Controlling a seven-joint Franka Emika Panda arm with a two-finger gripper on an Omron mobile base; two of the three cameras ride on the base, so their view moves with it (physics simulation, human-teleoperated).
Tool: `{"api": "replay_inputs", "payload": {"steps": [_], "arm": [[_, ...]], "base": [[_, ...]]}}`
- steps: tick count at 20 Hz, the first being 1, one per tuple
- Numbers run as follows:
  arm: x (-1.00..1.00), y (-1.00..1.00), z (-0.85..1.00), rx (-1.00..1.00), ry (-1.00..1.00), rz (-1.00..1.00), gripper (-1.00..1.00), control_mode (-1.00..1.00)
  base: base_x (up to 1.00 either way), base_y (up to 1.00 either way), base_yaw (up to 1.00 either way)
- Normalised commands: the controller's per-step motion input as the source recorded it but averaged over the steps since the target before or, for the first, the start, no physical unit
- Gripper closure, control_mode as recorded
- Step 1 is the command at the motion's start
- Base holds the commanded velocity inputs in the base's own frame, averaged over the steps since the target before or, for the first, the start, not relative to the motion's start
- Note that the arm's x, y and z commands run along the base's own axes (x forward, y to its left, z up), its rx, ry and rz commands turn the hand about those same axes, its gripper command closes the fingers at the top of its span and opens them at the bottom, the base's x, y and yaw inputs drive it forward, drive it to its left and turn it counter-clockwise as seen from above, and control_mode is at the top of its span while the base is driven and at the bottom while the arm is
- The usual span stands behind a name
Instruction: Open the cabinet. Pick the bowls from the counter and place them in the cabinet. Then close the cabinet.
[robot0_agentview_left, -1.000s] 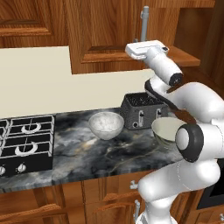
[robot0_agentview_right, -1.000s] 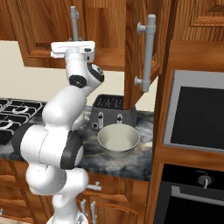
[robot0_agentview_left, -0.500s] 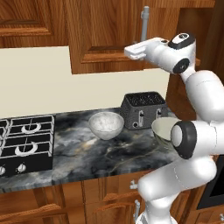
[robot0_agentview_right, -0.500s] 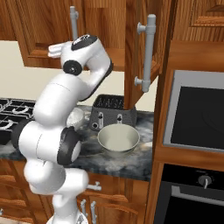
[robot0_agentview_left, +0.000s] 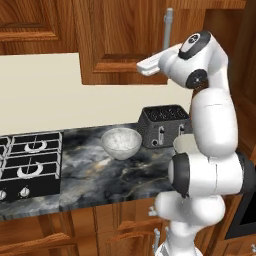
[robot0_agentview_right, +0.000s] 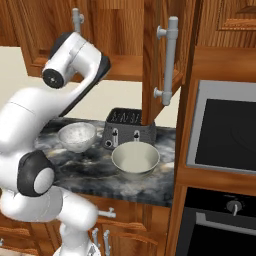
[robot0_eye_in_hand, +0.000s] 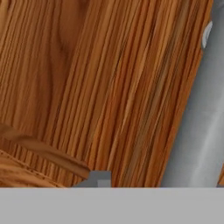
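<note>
The white arm (robot0_agentview_left: 212, 125) rises from its base, folds at a dark-jointed elbow and reaches high, with the wrist bent so the hand lies roughly level and points away to the robot's left. The gripper (robot0_agentview_left: 143, 65) sits at the end of that flat hand. Whether its jaws stand apart cannot be told.

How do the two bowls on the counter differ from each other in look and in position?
The speckled bowl is whitish-grey with a mottled inside; the cream bowl is plain and smooth inside. The speckled bowl stands left of the toaster, farther back; the cream bowl stands in front of the toaster, nearer the counter edge. In the right base view the cream bowl looks wider. Both are round, upright and rest on the counter.
</note>
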Motion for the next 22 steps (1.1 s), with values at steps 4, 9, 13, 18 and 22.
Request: {"api": "replay_inputs", "payload": {"steps": [4, 9, 13, 18, 22], "arm": [[-0.94, 1.00, 0.16, -0.03, 0.22, -0.11, 1.00, -1.00], [-0.90, 1.00, 0.20, -0.04, 0.23, -0.11, 1.00, -1.00], [-0.74, 1.00, 0.22, -0.10, 0.18, -0.11, 1.00, -1.00], [-0.63, 1.00, 0.32, -0.13, 0.16, -0.08, 1.00, -1.00], [-0.56, 1.00, 0.21, -0.14, 0.11, -0.05, 1.00, -1.00]], "base": [[0.00, 0.00, 0.00], [0.00, 0.00, 0.00], [0.00, 0.00, 0.00], [0.00, 0.00, 0.00], [0.00, 0.00, 0.00]]}}
